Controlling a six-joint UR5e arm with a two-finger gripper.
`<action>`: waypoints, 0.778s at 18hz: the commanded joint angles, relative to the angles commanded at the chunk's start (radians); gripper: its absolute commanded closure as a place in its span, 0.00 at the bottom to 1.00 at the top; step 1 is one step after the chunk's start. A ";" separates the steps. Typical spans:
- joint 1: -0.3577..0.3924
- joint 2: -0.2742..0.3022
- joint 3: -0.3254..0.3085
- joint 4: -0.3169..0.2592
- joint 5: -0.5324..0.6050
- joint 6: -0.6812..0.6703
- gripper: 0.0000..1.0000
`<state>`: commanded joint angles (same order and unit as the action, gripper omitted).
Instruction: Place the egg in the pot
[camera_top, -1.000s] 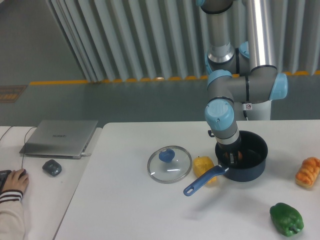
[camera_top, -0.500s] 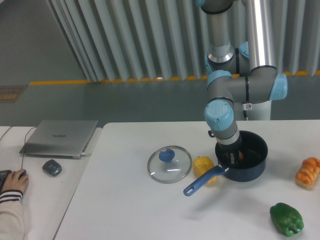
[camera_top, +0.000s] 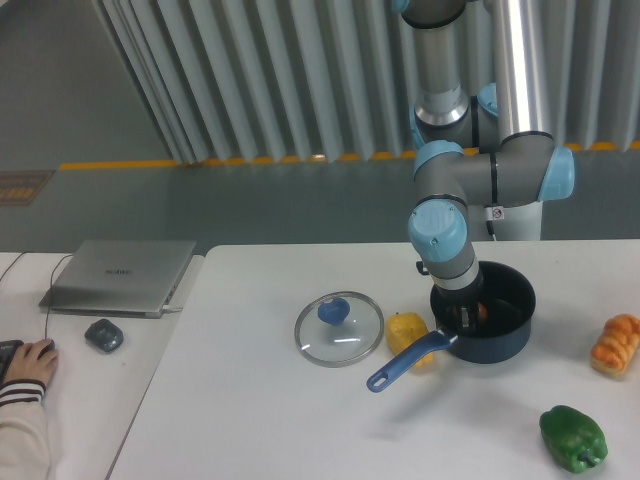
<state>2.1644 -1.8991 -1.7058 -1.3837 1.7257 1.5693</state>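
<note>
Laptop sits closed at far left on the side desk, a grey mouse just in front of it, and somebody's hand at the frame edge. On my white table, moving right: glass lid lying flat with its blue knob up, then a yellow lumpy fruit touching the blue handle of the pot.

Handle runs down-left from the pot body, clear of the arm.

My gripper reaches down inside the pot, on its left side, below the rim line. The egg shows as a small orange-brown patch at the fingertips, low in the pot, just right of the wrist. I cannot tell whether the jaws are clamped on it or already parted; the wrist and the pot wall hide the fingers. I cannot read its long axis either.

I judge the egg is at or near the pot floor, so what remains is letting go and a straight lift out, keeping off the near rim.

Further right: an orange bumpy food at the table edge, and a green pepper in the front corner.
</note>
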 joint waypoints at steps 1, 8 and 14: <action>0.000 0.002 0.000 0.000 0.000 0.000 0.26; -0.002 0.002 0.006 0.000 -0.002 0.000 0.20; 0.002 0.011 0.051 -0.005 -0.012 0.003 0.18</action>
<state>2.1660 -1.8884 -1.6553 -1.3882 1.7135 1.5723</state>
